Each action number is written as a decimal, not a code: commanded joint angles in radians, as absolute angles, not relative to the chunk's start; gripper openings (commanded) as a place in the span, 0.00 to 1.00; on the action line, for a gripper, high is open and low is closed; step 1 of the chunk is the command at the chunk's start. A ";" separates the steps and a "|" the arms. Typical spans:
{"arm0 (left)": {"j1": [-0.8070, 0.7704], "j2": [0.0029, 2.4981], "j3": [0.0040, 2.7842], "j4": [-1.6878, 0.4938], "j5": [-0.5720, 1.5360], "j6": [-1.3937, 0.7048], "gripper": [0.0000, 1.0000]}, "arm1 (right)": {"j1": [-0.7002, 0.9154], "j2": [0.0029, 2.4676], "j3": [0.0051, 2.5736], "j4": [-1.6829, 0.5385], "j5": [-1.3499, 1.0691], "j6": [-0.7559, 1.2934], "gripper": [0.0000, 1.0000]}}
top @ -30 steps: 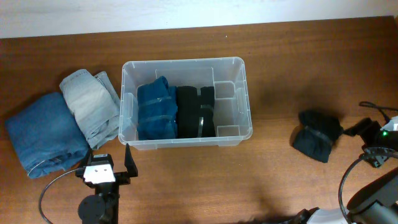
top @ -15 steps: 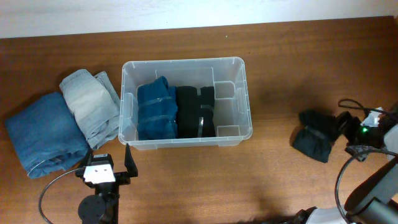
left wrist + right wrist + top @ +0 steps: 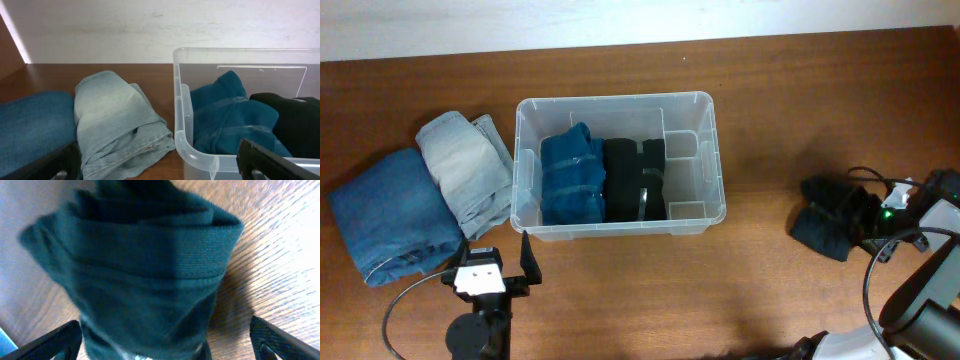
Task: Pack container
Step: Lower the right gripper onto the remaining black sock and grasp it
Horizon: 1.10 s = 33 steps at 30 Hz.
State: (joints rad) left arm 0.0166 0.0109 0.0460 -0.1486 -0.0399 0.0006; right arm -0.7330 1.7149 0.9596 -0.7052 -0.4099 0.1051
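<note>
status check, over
left gripper open, idle by bin. right gripper open astride dark bundle. blue roll, black roll inside. nothing blocking.

Counter [image 3: 770,90]: brown wood.
Centre: clear container [image 3: 618,100].
Left: folded blue jeans [image 3: 390,215] touching pale grey jeans [image 3: 465,170], which lie beside the container.
Right: dark rolled garment [image 3: 825,228], well apart.

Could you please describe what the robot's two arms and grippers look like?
Both have black, tapered fingers. The left gripper carries a white block with dark markings, atop a black rounded arm, with a thin black cable looping beside it. The right gripper is dark, with a small green light, looping black cables and a dark grey arm behind.
</note>
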 commanded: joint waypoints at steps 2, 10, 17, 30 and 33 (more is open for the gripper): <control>0.023 0.006 0.040 -0.146 -0.029 0.016 0.99 | -0.725 1.756 0.952 -0.692 -0.427 0.101 0.99; 0.023 0.006 0.040 -0.146 -0.029 0.016 0.99 | -0.725 1.791 0.952 -0.683 -0.469 0.101 0.94; 0.023 0.006 0.040 -0.146 -0.029 0.016 0.99 | -0.725 1.791 0.952 -0.684 -0.479 0.101 0.50; 0.023 0.006 0.040 -0.146 -0.029 0.016 0.99 | -0.727 1.766 1.060 -0.810 -0.542 0.104 0.15; 0.022 0.006 0.040 -0.146 -0.029 0.016 0.99 | -0.724 1.737 1.132 -0.881 -0.569 0.104 0.15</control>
